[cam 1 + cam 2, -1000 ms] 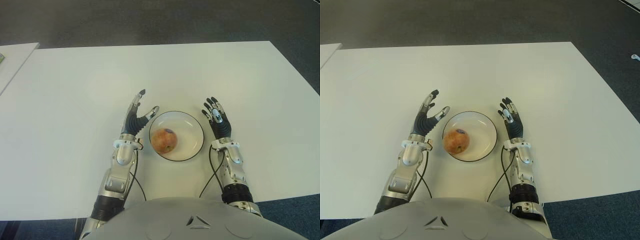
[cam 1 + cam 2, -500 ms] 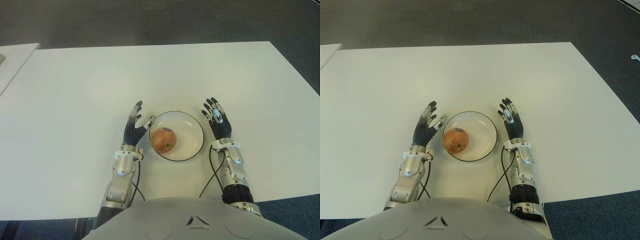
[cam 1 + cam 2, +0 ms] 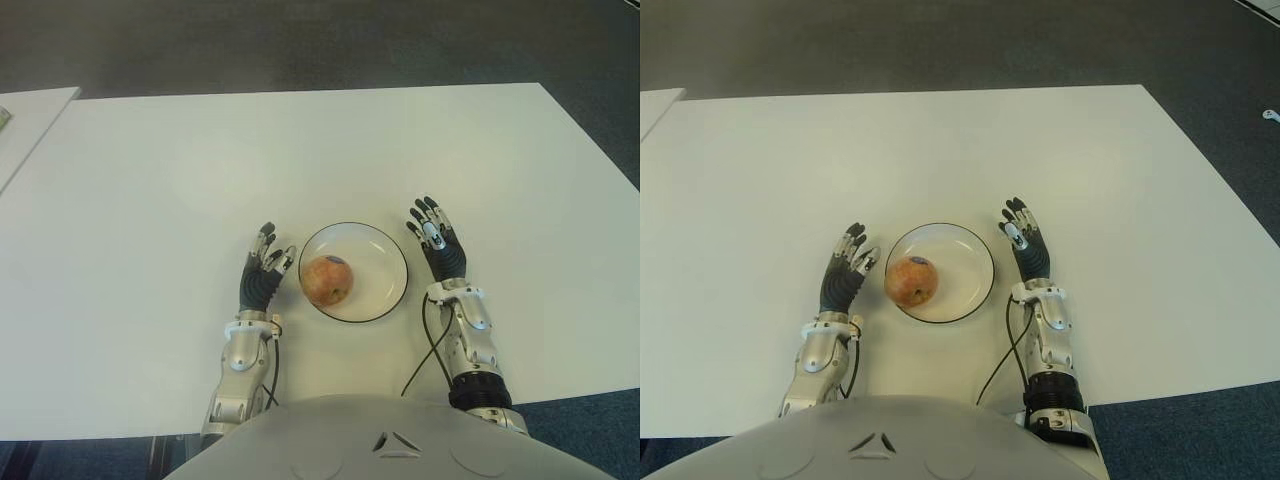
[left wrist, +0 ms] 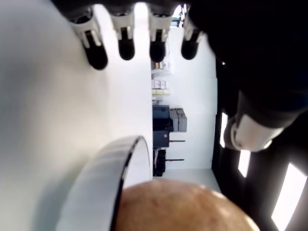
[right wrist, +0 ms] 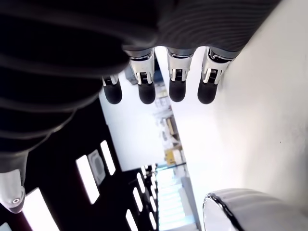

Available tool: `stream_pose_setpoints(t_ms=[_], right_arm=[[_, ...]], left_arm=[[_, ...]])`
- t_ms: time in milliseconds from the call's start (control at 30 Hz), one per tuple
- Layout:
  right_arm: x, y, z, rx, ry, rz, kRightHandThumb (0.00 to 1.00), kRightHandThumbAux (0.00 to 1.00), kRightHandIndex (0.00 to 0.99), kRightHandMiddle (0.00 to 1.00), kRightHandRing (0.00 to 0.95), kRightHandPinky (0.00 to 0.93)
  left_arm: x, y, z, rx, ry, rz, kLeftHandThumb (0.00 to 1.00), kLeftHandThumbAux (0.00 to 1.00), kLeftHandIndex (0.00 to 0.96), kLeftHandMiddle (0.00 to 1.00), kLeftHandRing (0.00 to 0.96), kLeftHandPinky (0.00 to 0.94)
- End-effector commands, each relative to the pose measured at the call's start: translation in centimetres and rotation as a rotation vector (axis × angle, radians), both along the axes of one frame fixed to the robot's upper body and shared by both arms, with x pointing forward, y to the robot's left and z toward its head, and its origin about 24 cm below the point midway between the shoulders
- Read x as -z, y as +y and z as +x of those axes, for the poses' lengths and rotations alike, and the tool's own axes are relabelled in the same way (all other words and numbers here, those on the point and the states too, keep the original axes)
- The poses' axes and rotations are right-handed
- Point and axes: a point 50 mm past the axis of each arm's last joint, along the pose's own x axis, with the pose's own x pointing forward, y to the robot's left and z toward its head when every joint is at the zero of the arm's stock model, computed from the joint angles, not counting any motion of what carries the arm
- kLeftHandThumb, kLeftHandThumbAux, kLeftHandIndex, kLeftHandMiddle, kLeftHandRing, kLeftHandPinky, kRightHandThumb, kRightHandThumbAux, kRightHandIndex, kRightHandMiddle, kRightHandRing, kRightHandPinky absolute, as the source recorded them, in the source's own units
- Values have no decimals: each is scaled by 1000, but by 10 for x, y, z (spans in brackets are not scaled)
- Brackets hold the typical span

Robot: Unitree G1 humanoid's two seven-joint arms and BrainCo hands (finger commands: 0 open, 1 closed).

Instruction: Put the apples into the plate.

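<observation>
One reddish-yellow apple [image 3: 327, 280] lies in the left half of a white plate with a dark rim [image 3: 385, 262], on the white table [image 3: 300, 150] in front of me. My left hand [image 3: 262, 272] is just left of the plate, fingers spread and holding nothing; its wrist view shows the plate rim [image 4: 103, 168] and the apple [image 4: 183, 207] close by. Just right of the plate is my right hand [image 3: 436, 238], fingers extended and empty, with the plate rim [image 5: 240, 209] in its wrist view.
A second white table's corner [image 3: 25, 120] shows at the far left. Dark carpet [image 3: 300, 40] lies beyond the table's far edge.
My left hand has drawn back toward me from beside the plate's far-left rim and now sits lower, by the apple's left. The right hand and the apple have stayed put.
</observation>
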Motion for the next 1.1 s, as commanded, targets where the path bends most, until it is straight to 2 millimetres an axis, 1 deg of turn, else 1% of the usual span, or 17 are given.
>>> stream_pose_setpoints(t_ms=[33, 200, 300, 500, 667, 767, 900, 1100], right_arm=[[25, -5, -23, 2, 137, 2, 77, 551, 51, 69, 23, 31], [25, -7, -25, -9, 134, 11, 104, 575, 55, 71, 26, 31], [25, -9, -26, -13, 128, 12, 111, 584, 50, 65, 20, 11], [20, -12, -26, -14, 102, -16, 115, 609, 33, 45, 3, 2], [17, -14, -26, -15, 90, -39, 110, 614, 22, 31, 0, 0], [16, -15, -25, -15, 90, -45, 103, 616, 16, 23, 0, 0], [15, -16, -25, -16, 87, -49, 97, 616, 16, 20, 0, 1], [14, -17, -25, -29, 83, -62, 85, 607, 18, 21, 0, 0]], left_arm=[[39, -6, 1, -24, 125, -71, 59, 625, 93, 117, 118, 161], [42, -7, -1, -19, 97, -47, 64, 608, 89, 120, 127, 157], [43, -8, -2, -23, 92, -20, 63, 604, 86, 116, 124, 141], [43, -12, -5, -37, 122, 103, 69, 631, 61, 84, 91, 85], [44, -15, -6, -46, 144, 114, 76, 634, 47, 67, 72, 73], [45, -16, -5, -50, 136, 84, 87, 634, 53, 86, 97, 131], [47, -14, -6, -44, 103, 42, 91, 632, 67, 120, 135, 179], [47, -13, -6, -31, 46, -5, 96, 622, 89, 158, 176, 219]])
